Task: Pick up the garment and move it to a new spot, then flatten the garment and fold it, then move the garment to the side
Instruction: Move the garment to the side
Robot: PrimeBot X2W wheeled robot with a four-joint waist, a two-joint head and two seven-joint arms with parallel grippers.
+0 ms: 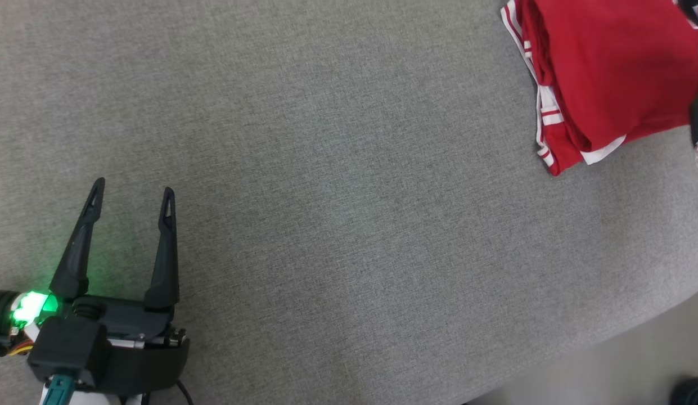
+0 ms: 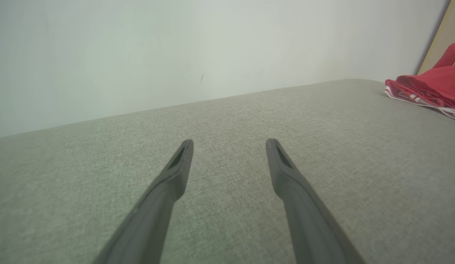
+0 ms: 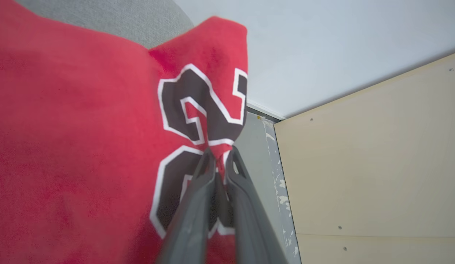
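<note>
Head view: red garment (image 1: 607,73) with white trim, folded into a stacked bundle at the upper right of the grey fabric worktop (image 1: 349,197), cut off by the top and right borders of the picture, striped hems layered along its left side and near corner. Right wrist view: garment (image 3: 84,128) close up, black numeral outlined in white, a fold of the red cloth pinched tight between the closed jaws of the right gripper (image 3: 220,152), fabric bunched to a peak above the tips. Past that peak, a grey strip (image 3: 256,165), a pale wall (image 3: 322,44) and a beige panel (image 3: 377,165). Well apart from the garment, at the lower left of the head view, left gripper (image 1: 133,188) with jaws spread wide over bare worktop, green light (image 1: 34,306) glowing at its base. Left wrist view: left gripper (image 2: 230,143) likewise parted, pointing along the cloth surface toward a plain wall (image 2: 176,55), garment (image 2: 432,86) far off at the right border. Wide bare stretch of worktop between left gripper and garment. Rounded worktop edge curving across the head view's lower right, pale floor (image 1: 635,360) below it.
</note>
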